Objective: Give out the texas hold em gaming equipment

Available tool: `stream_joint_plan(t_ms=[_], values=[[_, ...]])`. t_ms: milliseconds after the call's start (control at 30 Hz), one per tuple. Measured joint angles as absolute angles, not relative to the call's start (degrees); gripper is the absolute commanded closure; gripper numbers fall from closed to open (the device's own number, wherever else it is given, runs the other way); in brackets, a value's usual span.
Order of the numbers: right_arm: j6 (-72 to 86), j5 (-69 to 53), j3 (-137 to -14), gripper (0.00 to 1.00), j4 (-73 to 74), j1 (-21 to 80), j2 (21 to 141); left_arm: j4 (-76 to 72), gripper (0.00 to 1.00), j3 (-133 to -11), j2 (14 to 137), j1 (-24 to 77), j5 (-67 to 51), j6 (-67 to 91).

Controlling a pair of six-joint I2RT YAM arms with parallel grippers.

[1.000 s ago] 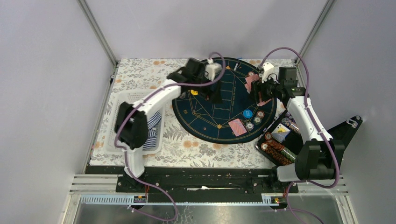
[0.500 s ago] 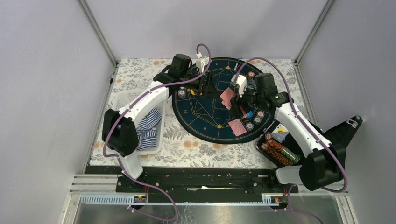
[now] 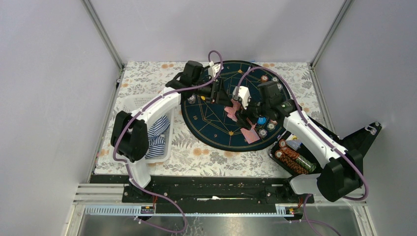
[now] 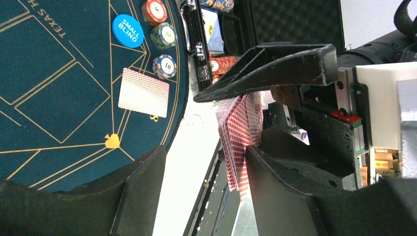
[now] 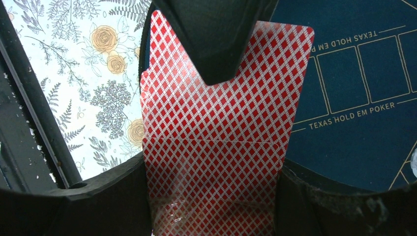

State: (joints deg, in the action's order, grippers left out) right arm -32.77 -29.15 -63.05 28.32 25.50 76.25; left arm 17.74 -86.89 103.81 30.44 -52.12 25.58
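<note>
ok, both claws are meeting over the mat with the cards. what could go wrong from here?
1. The cards sit fanned in the right claw. The open left claw, facing them, may pinch several instead of one.
2. Both claws are close together above the mat; they could knock.
3. A loosened card could drop onto the chip stacks or the lying card.

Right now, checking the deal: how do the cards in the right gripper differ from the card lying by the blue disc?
The held cards are several, fanned; the lying card looks single. The held cards are pinched clear of the mat; the lying card rests flat on it. Both show red diamond-patterned backs.
</note>
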Motion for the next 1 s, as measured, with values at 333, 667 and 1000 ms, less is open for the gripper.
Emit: stream_joint_plan(t_ms=[333,667,1000], values=[[-33.17,-25.93,-63.05,1.0,28.36,26.13,77.1,16.93,0.66,-84.95,103.9,31.09,-52.27,25.43],[-33.17,-23.11,-62.98,1.0,28.47,26.15,77.1,16.4,0.89,-83.37,103.2,30.02,-52.27,25.34],[-33.17,-20.97,-61.71,1.0,27.44,26.15,77.1,13.63,1.0,-78.7,99.96,26.55,-53.34,26.68]])
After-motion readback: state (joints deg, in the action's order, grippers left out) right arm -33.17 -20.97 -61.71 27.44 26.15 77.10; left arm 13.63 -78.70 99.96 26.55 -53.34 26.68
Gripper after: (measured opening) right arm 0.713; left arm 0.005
